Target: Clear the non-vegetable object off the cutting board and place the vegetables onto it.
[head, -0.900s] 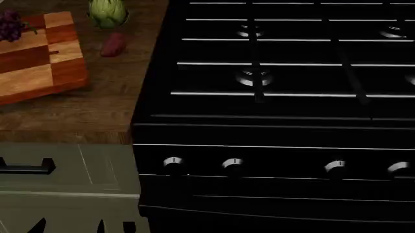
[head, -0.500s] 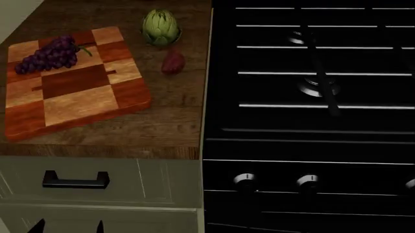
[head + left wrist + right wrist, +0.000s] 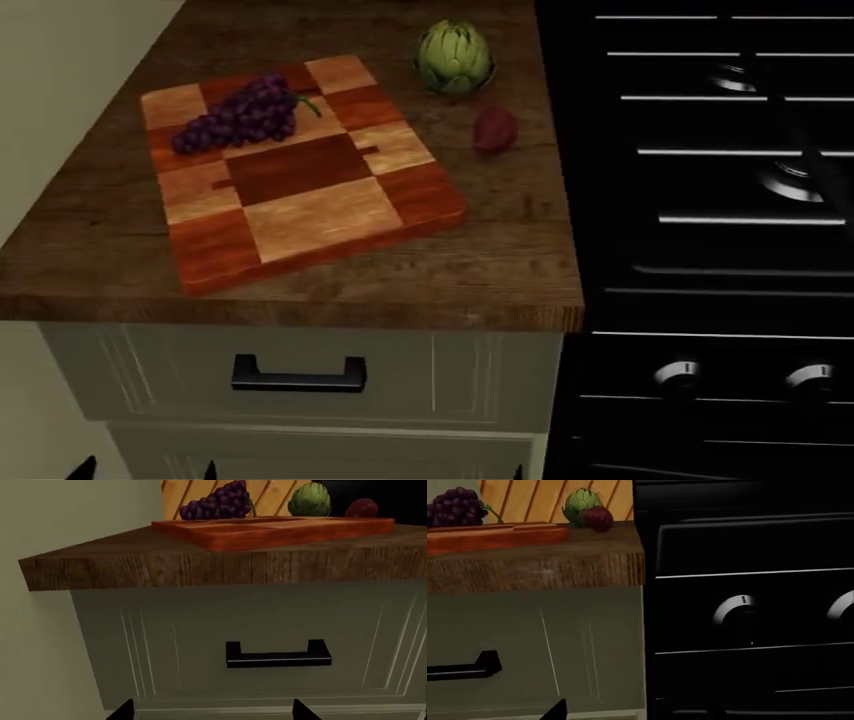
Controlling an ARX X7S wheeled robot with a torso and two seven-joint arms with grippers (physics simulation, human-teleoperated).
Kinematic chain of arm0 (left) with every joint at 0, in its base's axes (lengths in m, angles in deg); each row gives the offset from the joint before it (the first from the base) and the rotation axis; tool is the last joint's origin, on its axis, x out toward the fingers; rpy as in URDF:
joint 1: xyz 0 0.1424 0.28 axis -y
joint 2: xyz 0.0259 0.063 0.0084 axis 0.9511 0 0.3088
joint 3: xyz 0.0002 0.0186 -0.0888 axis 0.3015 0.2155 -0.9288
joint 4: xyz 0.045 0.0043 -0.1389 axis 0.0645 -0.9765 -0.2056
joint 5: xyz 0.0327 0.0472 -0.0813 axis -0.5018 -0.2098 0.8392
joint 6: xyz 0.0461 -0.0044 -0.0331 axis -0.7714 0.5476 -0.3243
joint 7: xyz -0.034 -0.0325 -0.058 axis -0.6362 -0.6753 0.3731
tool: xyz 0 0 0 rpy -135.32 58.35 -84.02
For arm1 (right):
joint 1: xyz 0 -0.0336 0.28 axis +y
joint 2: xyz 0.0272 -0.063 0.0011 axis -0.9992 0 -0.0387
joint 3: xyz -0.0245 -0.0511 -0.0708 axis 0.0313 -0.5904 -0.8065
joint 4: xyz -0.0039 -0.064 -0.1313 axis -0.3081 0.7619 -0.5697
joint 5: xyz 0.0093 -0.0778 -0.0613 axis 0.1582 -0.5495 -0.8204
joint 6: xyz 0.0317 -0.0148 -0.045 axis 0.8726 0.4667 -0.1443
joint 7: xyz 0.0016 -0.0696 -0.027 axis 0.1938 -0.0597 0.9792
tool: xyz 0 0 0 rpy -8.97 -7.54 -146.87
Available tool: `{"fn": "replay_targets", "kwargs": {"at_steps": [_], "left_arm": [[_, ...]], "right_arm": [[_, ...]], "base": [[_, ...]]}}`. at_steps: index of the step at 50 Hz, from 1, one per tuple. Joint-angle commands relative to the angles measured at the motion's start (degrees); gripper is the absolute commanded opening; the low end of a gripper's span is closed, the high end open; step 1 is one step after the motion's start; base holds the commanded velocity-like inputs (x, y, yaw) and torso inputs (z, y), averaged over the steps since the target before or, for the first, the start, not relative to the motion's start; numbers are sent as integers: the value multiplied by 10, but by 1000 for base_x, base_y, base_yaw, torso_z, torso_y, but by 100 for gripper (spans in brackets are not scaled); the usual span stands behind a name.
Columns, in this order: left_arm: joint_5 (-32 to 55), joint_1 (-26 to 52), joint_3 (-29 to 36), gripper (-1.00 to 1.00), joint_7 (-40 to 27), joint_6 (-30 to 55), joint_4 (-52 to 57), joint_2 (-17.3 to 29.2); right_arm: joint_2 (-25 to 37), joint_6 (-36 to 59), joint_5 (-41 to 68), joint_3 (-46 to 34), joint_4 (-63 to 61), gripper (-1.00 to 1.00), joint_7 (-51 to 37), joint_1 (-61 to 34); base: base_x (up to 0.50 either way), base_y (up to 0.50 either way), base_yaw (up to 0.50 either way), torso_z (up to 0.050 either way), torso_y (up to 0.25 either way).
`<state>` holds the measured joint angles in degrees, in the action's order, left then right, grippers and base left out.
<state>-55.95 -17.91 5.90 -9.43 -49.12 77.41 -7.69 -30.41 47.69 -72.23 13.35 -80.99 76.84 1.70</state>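
The bunch of dark purple grapes (image 3: 240, 113) lies on the far left part of the patchwork cutting board (image 3: 320, 215), which rests on the wooden counter. The green artichoke (image 3: 455, 55) and the reddish root (image 3: 494, 129) sit on the counter right of the board. From the left wrist view I see the grapes (image 3: 217, 502), board (image 3: 267, 530), artichoke (image 3: 309, 500) and root (image 3: 362, 508) from slightly above counter height. My left gripper (image 3: 212, 711) is open and empty, low before the drawer. My right gripper (image 3: 640, 712) is open and empty, low by the cabinet and stove; one finger is lost against the black.
A black stove (image 3: 721, 150) with knobs (image 3: 678, 375) stands right of the counter. A pale drawer with a black handle (image 3: 299, 377) is below the counter edge (image 3: 294, 308). A pale wall (image 3: 54, 90) bounds the counter's left side.
The head view has swung left: the board, grapes and vegetables have shifted towards the picture's middle and the stove to the right. The objects on the counter have not moved.
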Motion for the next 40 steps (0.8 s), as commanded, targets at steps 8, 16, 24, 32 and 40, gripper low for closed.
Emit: {"fn": "replay_targets", "kwargs": {"at_steps": [8,16,24,32,40], "left_arm": [[-3,8,6,100,0,39,16,6],[-7,35,11,100,-6,178,136,32],[3,74,0,100,-4,284,226,53],[30,149,-10,100,23,415,282,81],[77,277,-32,100,51,594,325,102]], "right_arm": [[-4,56,-71,-13,-62,100,-19,4],[12,187,-66,-19,-177,100,-16,2],[34,335,-70,-18,-266,100,-15,-49],[71,482,-56,-3,-335,100,14,-148],[92,613,-14,26,-357,100,61,-271]], "base": [[0,0,0,0,0],[0,0,0,0,0],[0,0,0,0,0],[0,0,0,0,0],[0,0,0,0,0]]}}
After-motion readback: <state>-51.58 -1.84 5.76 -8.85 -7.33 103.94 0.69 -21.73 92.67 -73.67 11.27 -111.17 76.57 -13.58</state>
